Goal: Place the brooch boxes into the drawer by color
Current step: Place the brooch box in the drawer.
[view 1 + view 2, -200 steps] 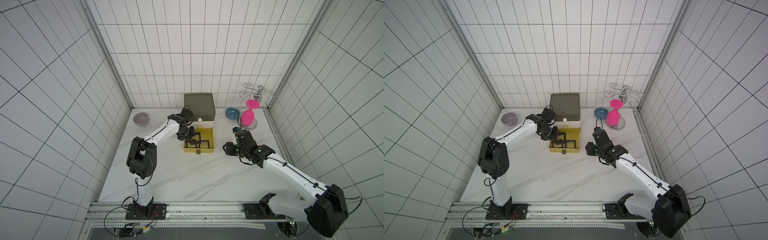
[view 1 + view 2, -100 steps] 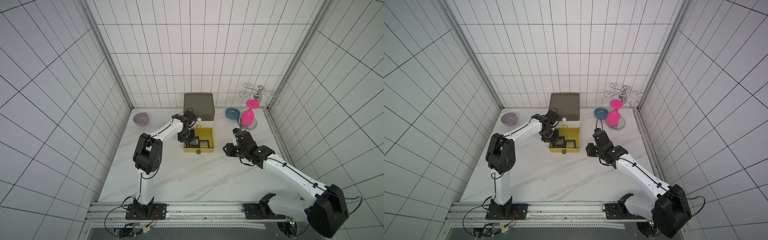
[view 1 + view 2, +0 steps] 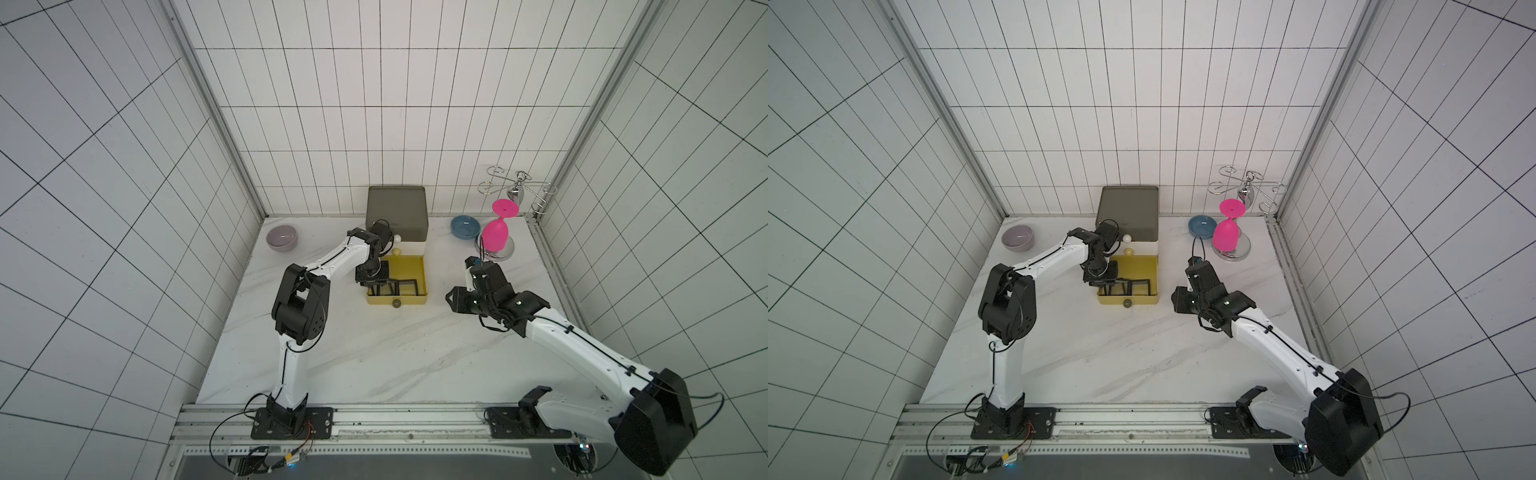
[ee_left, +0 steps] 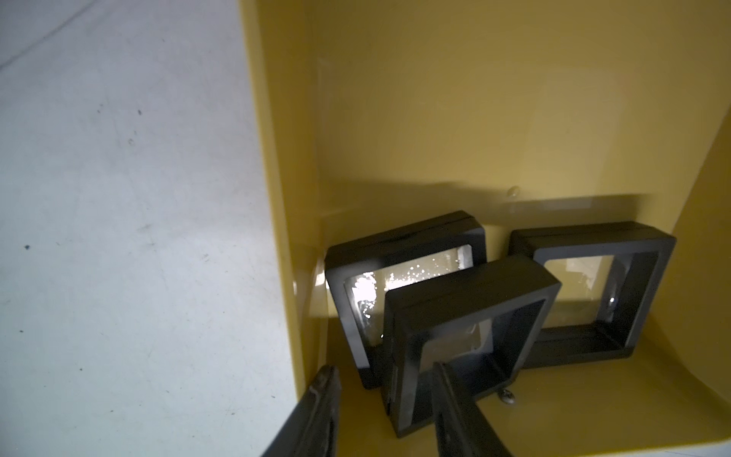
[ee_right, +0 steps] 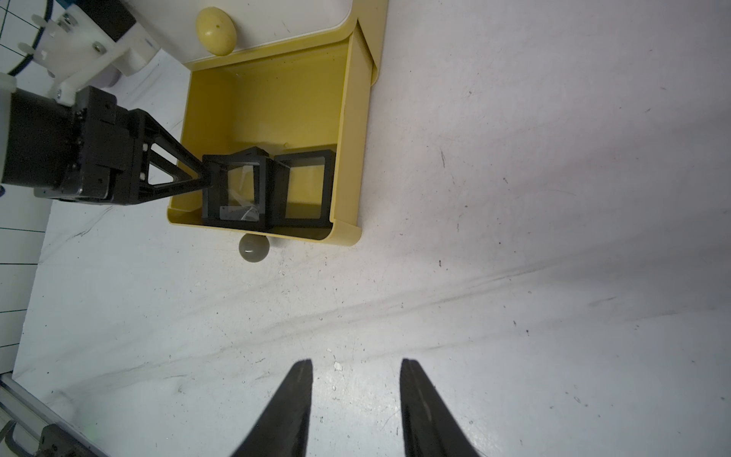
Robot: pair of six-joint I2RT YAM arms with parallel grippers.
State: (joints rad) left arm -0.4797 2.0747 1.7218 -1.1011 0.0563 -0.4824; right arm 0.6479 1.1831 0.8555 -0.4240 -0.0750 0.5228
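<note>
Bare white counter (image 5: 514, 198) lies wide open around the right jaws, parted and empty, well apart from the pulled-out yellow tier (image 5: 356, 138) of the drawer (image 3: 397, 208). Inside that tier, close to its side wall, the left jaws stand released, astride the near edge of one black brooch box (image 4: 466, 292), while a second box (image 4: 403, 241) and a third box (image 4: 593, 237) stand just beyond, by the knob-side wall.

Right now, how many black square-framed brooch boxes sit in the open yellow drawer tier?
3 black boxes in the yellow drawer tier: one in the front-left corner, one tilted over it, one to their right. None looks hidden.
</note>
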